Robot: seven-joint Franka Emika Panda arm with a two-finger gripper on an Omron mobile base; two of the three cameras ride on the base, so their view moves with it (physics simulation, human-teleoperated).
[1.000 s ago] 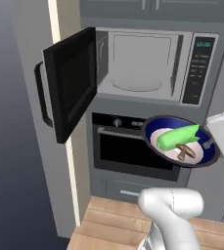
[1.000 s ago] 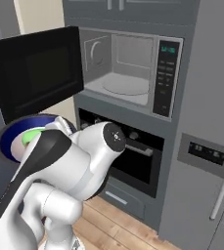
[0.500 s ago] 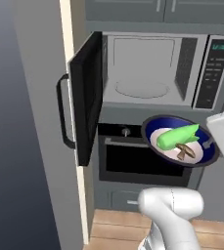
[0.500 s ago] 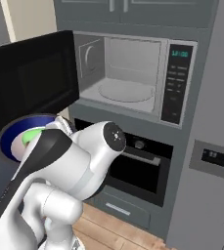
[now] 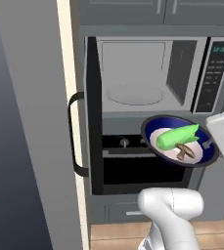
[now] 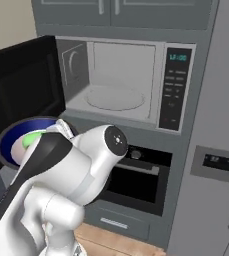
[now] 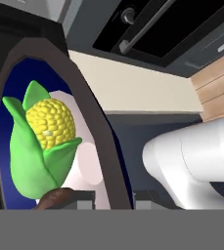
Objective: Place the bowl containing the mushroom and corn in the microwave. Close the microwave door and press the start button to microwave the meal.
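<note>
My tool [image 7: 114, 196] pinches the bowl [image 5: 155, 128] rim, corn [image 5: 177, 137] and mushroom [image 5: 184, 152] inside, just below the open microwave [image 5: 152, 73]

One dark blue round bowl [image 5: 158, 141], one green-husked corn cob [image 5: 176, 137], one small brown mushroom [image 5: 184, 152], one light-grey microwave [image 5: 152, 73], one black oven [image 5: 143, 168].

I face tall grey cabinetry [image 5: 128, 17] with a black oven [image 6: 141, 177] set into it, a cream wall edge [image 5: 67, 97] alongside, and wood flooring [image 5: 118, 237] below.
</note>
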